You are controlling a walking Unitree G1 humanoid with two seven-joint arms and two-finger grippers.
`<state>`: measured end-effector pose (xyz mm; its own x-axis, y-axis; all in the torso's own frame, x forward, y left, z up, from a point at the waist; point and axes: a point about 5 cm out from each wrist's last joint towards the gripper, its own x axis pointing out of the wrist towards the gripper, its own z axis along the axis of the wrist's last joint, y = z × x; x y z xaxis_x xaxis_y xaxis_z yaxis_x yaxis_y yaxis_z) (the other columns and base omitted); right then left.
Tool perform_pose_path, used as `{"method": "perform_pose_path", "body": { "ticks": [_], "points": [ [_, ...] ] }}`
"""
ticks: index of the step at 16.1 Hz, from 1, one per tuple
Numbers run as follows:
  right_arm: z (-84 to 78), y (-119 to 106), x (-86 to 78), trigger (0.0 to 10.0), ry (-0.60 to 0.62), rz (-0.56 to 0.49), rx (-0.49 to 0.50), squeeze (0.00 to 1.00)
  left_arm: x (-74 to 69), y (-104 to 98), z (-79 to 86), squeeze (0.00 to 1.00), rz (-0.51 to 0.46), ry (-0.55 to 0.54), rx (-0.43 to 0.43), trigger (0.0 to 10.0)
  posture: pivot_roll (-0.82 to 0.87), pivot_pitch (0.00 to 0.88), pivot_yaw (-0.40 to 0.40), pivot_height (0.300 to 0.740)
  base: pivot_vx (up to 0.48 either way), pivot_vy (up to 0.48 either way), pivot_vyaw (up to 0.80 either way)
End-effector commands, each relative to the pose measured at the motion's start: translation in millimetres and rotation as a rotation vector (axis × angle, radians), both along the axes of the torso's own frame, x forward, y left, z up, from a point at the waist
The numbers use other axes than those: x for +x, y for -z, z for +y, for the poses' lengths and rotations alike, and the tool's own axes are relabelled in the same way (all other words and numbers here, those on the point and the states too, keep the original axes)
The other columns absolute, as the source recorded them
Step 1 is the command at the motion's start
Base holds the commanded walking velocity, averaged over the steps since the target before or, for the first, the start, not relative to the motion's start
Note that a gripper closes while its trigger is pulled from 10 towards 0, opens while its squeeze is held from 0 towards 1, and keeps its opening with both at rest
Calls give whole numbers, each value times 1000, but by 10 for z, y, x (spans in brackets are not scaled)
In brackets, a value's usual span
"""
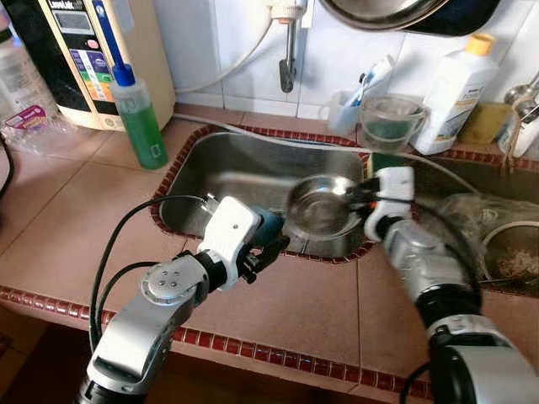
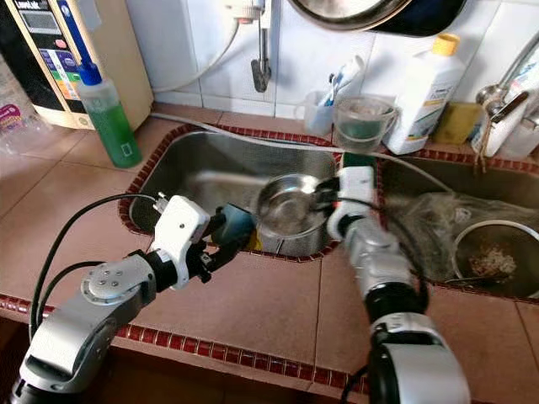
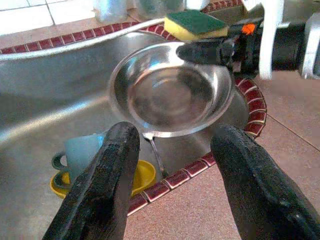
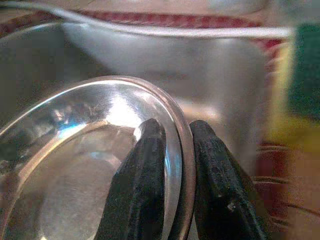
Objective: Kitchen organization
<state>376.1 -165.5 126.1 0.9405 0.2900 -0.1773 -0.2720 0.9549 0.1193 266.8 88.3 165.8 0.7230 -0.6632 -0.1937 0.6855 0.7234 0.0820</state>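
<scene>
You face a terracotta-tiled desk [image 1: 76, 202] with a dark red mosaic border along its front edge and around a stainless sink [image 1: 227, 172] set into it; white wall tiles rise behind, and a tap [image 1: 288, 50] hangs over the sink's back edge. At the desk's back left corner stands a cream water purifier [image 1: 80, 50]; its panel carries writing too small to read. Beside it is a green liquid bottle [image 1: 139, 118] with a blue cap. Along the back edge you see a clear cup [image 1: 389, 122] with something green inside and a white bottle [image 1: 455, 88] with a yellow cap. A second basin at the right holds a strainer [image 1: 509, 257] with food scraps.

The right pincer [image 4: 175, 165] is clamped on the rim of a steel bowl [image 1: 322, 206], one finger inside and one outside, holding it tilted above the sink's front right corner. The left pincer [image 3: 172, 175] is spread wide over the sink's front edge, apart from the bowl. On the sink floor lie a pale blue mug [image 3: 82, 152], a yellow dish [image 3: 140, 177] and a spoon [image 3: 156, 155]. A yellow-green sponge [image 3: 196, 24] rests on the sink's right edge.
</scene>
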Motion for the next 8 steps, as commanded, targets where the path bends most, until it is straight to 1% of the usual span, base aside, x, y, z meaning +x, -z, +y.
{"method": "perform_pose_path", "body": {
  "ticks": [1,2,3,5,7,8],
  "points": [
    [66,-77,36,10000,-47,-24,-6,0,-12,-65,19,0,-16,-18,-7,10000,-80,120,-3,736,0,0,0],
    [93,-71,37,10000,-62,-25,-9,0,-19,-68,23,0,-16,-24,-7,10000,-77,118,-6,736,0,0,0],
    [121,-72,38,10000,-84,-22,21,1000,-25,-69,26,0,-10,-35,-10,10000,-73,118,-9,736,0,0,0],
    [152,-99,41,10000,-116,-36,58,1000,-24,-75,30,0,-13,-50,-8,10000,-68,114,-17,736,0,0,0],
    [163,-108,47,10000,-119,-40,52,1000,-27,-68,36,0,-12,-59,-6,10000,-67,111,-20,736,0,0,0],
    [180,-128,45,10000,-142,-57,65,1000,-28,-66,34,0,-16,-66,-7,10000,-65,106,-24,736,0,0,0]
  ]
}}
